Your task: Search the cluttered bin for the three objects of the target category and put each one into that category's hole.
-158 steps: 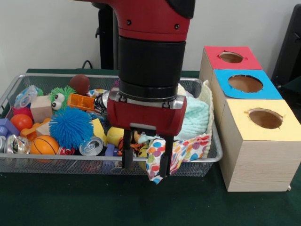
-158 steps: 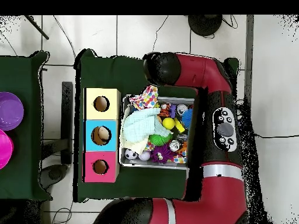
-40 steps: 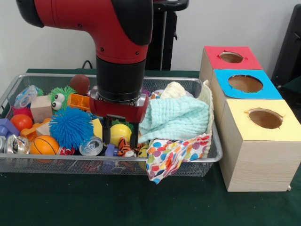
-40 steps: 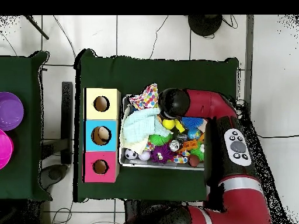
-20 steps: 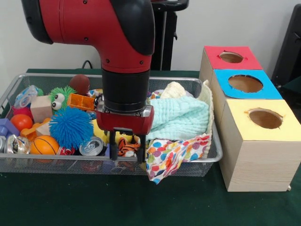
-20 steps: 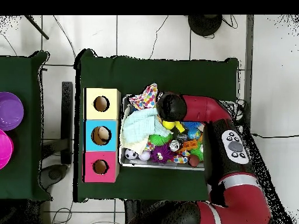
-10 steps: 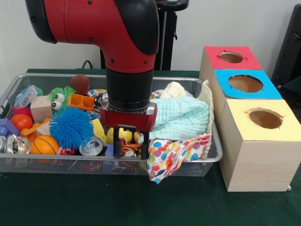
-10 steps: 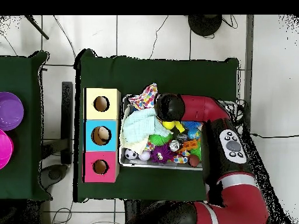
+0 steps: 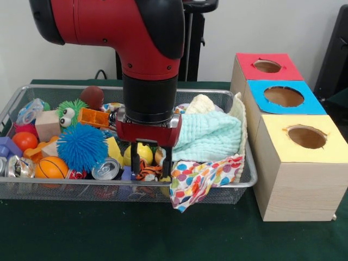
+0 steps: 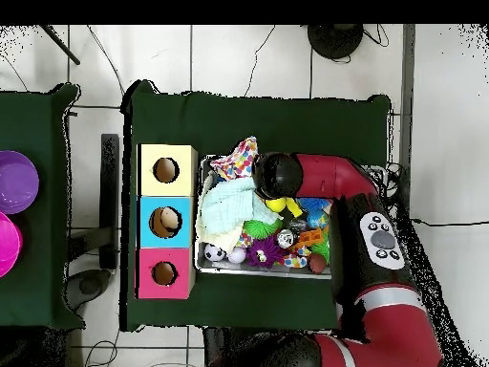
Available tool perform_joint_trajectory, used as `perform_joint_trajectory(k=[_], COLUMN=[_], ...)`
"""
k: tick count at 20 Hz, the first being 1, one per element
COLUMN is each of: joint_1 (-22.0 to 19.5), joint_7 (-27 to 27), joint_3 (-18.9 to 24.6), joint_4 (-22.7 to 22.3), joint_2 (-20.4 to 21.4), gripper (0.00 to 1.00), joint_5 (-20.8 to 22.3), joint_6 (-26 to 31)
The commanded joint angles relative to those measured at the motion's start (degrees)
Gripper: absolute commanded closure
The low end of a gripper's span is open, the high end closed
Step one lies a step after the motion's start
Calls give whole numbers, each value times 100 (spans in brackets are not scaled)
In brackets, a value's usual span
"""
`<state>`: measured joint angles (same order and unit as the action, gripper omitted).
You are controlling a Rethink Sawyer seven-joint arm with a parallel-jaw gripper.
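Observation:
The silver wire-mesh bin is full of toys and cloths; it also shows in the overhead view. My gripper hangs low in the bin's front middle. It is open, with its fingers on either side of a small orange striped tiger toy and a yellow ball behind it. I cannot tell whether they touch the toy. The red-surrounded hole is on the farthest wooden box, at the right; it also shows in the overhead view. In the overhead view the arm's wrist hides the gripper.
A mint towel and a polka-dot cloth fill the bin's right end. A blue spiky ball, a can and a small basketball lie left of the gripper. The blue hole and yellow hole are nearer.
The gripper has moved to the picture's right along the bin's front and come down among the toys. Its fingers stay equally far apart. In the last half second it barely moved.

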<state>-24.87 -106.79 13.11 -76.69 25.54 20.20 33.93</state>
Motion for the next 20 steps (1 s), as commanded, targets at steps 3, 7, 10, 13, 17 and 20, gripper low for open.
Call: perform_joint_trajectory(k=[3,7,10,13,17,20], joint_1=[-147,-167,-117,-115,-102,-209], joint_7=[948,759,620,573,531,596], joint_3=[180,189,123,65,21,155], joint_4=[-573,-713,-613,-603,-726,-815], joint_2=[-195,-283,-377,-421,-390,-471], gripper=[0,0,0,0,0,0], joint_5=[598,723,834,917,1014,1003], joint_6=[324,14,-44,34,86,43])
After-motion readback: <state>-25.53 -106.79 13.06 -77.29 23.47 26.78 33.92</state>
